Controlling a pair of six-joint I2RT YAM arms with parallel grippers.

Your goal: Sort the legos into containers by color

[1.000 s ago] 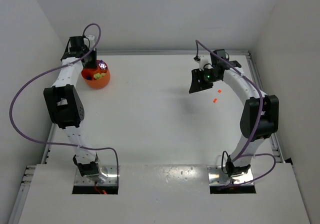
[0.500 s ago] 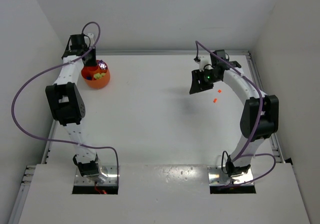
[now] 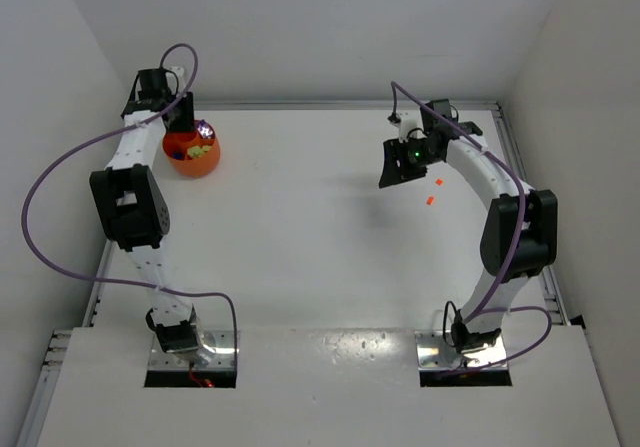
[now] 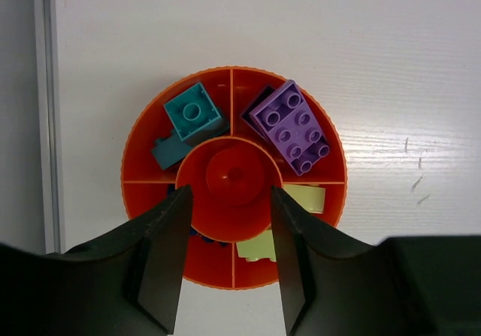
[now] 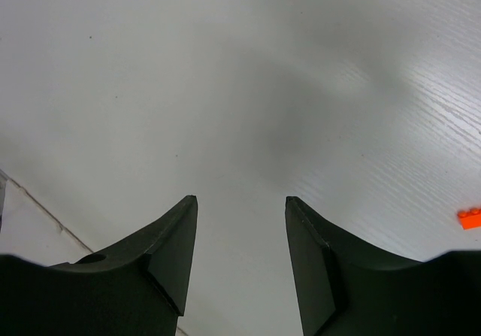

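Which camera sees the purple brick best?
The left wrist camera: it looks straight down into the orange bowl, so the purple brick and its bumps are clear. The top camera shows just a tiny purple speck; the right wrist camera misses it.

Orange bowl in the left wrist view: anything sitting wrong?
Mostly fine. The purple brick lies askew, propped on a darker brick beneath it rather than flat in its compartment of the orange bowl. Nothing spilled beside the bowl in this view.

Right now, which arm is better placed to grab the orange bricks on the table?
Right: the right gripper hangs open beside the tiny orange plastic bricks, while the left gripper sits over the round orange bowl.
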